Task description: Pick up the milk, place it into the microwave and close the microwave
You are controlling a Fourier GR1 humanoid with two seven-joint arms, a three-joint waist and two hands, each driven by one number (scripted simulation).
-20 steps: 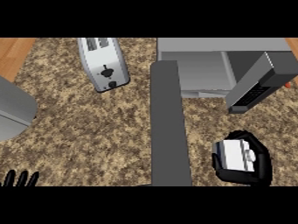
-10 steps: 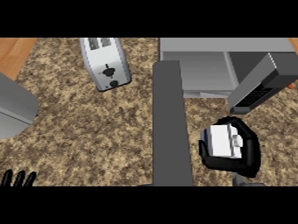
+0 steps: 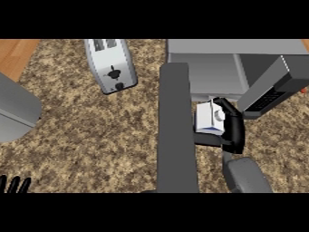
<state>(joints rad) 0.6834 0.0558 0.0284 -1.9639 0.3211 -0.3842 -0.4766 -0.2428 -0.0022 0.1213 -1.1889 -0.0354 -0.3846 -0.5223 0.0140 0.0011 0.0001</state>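
Enters from the lower edge at the right with a grey forearm (image 3: 247,174), angled up and slightly left. Curls the black right hand (image 3: 234,132) round the milk (image 3: 209,118), fingers wrapped along its right side and underneath. Rests the left hand (image 3: 6,185) at the lower left corner, fingers straight, pointing up, holding nothing.

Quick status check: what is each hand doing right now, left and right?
Left hand: open, resting at the view's lower left edge, holding nothing.
Right hand: shut on the milk.
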